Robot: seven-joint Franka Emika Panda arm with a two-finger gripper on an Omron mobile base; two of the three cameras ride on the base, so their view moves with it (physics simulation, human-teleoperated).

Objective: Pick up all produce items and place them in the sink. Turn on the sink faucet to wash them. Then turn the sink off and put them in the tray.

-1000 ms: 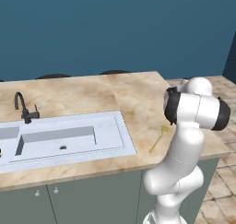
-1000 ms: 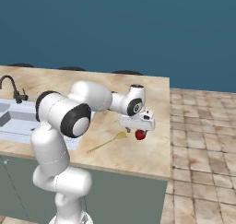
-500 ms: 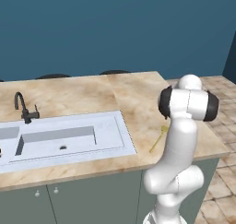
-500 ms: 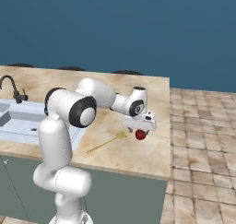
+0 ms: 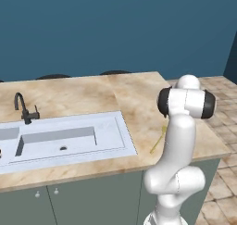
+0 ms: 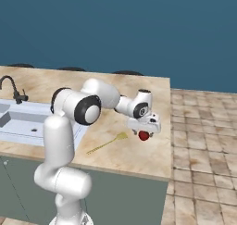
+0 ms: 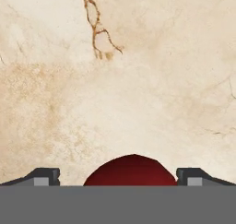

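The gripper (image 6: 144,130) hangs low over the marble counter (image 7: 138,80) with its jaws spread wide and nothing held. The red tomato (image 7: 131,170) sits on the counter directly beneath it, off-centre in the gap: in the hand view one dark fingertip (image 7: 42,176) stands to one side of the fruit and its partner to the other, the left one clear of the skin, the right one up against its edge. In the right base view the tomato (image 6: 144,135) peeks out just under the hand.

The step in hand looks like the first pick. To do it well, I would bring the hand square over the fruit and lower straight down until the pads flank its widest girth, not the upper curve, since a round, glossy thing is likely to squirt out if pinched high. Close slowly and evenly; the fruit should not be nudged sideways first. Lift straight up before swinging.

A thin yellow stick (image 6: 107,142) lies on the counter just beside the hand, toward the robot's base; it is no produce and is best left alone. The sink (image 5: 121,141) is well away past the stick, with the black faucet (image 5: 24,109) at its far rim.
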